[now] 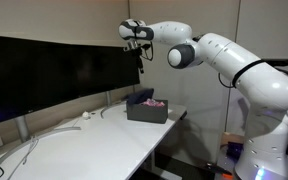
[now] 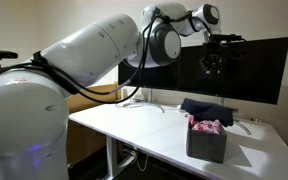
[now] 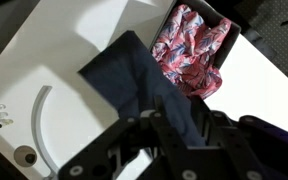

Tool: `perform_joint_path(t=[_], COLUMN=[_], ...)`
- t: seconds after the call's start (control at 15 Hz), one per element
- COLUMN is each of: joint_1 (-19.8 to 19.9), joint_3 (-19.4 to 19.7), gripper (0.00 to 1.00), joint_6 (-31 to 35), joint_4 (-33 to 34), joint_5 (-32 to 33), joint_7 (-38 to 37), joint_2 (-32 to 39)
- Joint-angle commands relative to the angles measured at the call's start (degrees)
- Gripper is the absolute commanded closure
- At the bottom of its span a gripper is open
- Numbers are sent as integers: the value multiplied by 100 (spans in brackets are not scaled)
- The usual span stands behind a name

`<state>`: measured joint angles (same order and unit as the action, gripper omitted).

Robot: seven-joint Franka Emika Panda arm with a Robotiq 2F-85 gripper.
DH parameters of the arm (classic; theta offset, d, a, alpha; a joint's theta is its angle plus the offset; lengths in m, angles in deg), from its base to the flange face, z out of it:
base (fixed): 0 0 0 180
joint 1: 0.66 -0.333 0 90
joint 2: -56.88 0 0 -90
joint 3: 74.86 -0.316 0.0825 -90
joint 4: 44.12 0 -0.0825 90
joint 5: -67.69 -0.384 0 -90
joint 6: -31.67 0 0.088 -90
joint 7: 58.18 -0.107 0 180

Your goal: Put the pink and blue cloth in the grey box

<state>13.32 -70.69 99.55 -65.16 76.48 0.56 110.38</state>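
The pink and blue patterned cloth (image 3: 189,50) lies bunched inside the grey box (image 1: 146,113) on the white table; it shows in both exterior views (image 1: 152,100) (image 2: 206,126). A dark navy cloth (image 3: 134,80), just let go, is falling towards the box's rim (image 2: 199,105). My gripper (image 1: 137,45) hangs high above the box in front of the monitor (image 2: 213,68). In the wrist view its fingers (image 3: 177,125) are apart with only the navy cloth falling below showing between them. It holds nothing.
A wide dark monitor (image 1: 54,70) stands along the back of the table (image 1: 94,150), close behind my gripper. The grey metal feet of the monitor stands curve across the table away from the box. The box sits near the table's end edge.
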Motion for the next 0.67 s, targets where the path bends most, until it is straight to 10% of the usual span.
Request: perform_joint_path(t=[0.0, 0.33, 0.6], joint_1=[-17, 2, 19], joint_3=[75, 134, 157], gripper=[35, 4, 0], joint_6=[-131, -127, -202], joint_4=[-186, -188, -209], joint_5=[91, 133, 130], joint_7=[337, 491, 726], joint_2=[-229, -298, -369])
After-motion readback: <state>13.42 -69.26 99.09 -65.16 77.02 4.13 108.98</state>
